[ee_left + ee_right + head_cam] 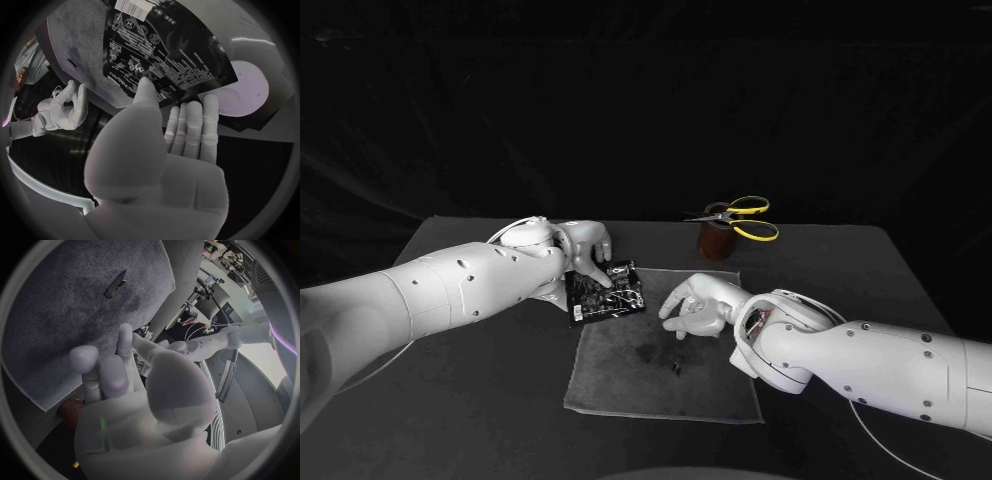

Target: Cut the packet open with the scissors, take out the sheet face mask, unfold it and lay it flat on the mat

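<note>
Head view: left hand (581, 245) part open at printed black packet (606, 298) over far corner of grey cloth mat (661, 390); right hand (692, 308) grasp unclear. Judged: pinch sheet mask gently.

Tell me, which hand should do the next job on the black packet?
Likely the right hand: it hangs empty over the grey cloth mat, near the black printed foil packet that the left hand touches.

The dark table (877, 260) carries a grey cloth mat (632, 380) laid flat at its middle, reaching toward the near edge, its sides roughly square to the table's. Past the mat's far right corner, near the far edge, stands a brown holder (717, 242) with yellow-handled scissors (740, 216) in it, apart from the mat.
</note>
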